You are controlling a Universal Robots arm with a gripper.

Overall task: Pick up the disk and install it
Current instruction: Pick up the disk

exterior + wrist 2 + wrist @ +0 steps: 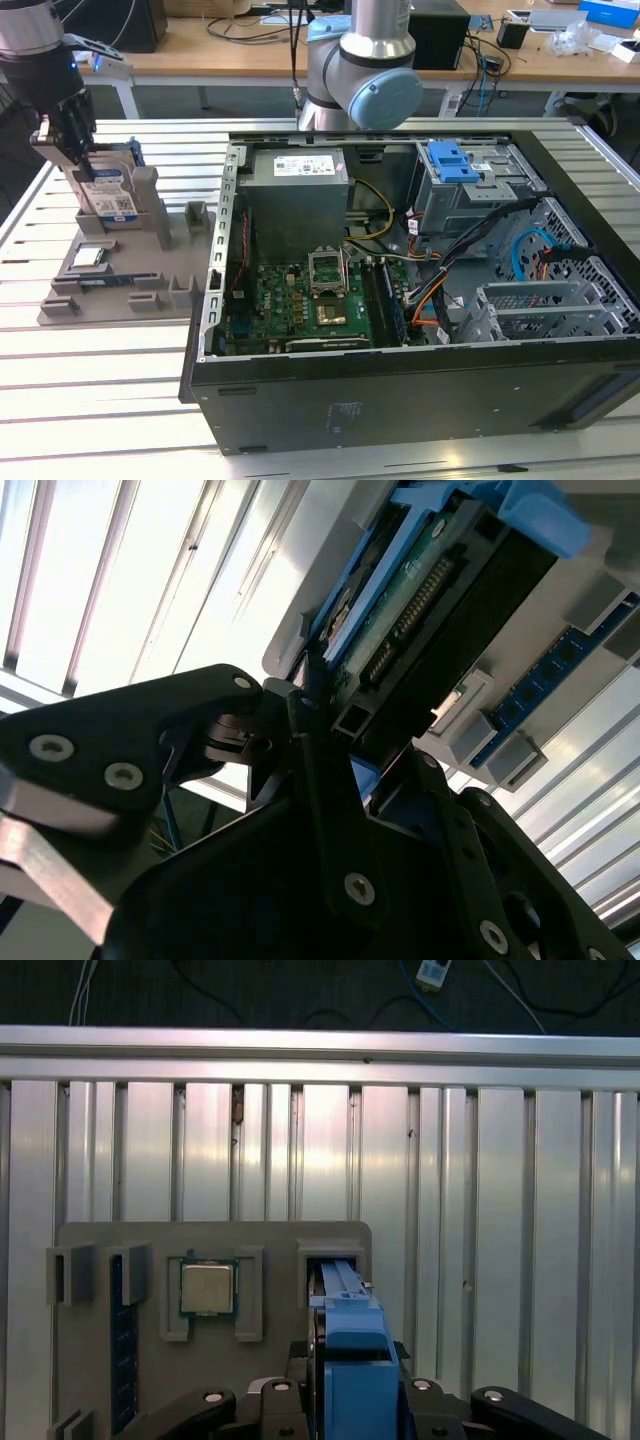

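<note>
**Gripper clamped on the disk in its holder**

On the slatted desk (100,400), toward its edge at the exterior view's left, lies a grey holder (150,270). The disk (108,195) stands upright on edge in a slot at the holder's far side, with its blue-and-white label facing the camera. The gripper (82,160) comes down on it from above, its black fingers closed against the disk's two faces at the top edge.

In the first wrist view the disk's blue bracket (350,1360) sits tight between the fingers of the gripper (352,1390), with the lower end of the disk in the holder's slot. The second wrist view shows the disk's (420,610) connector edge and green board just past the fingertips.

A chip (88,257) lies flat in a pocket of the holder, beside the disk's slot.

Just beside the holder, filling the middle of the desk to its edge at the exterior view's right, an open case (400,400) lies on its side. Inside it are a grey box (297,185), a green board (310,300) and a cage (455,165) with a blue handle.
</note>
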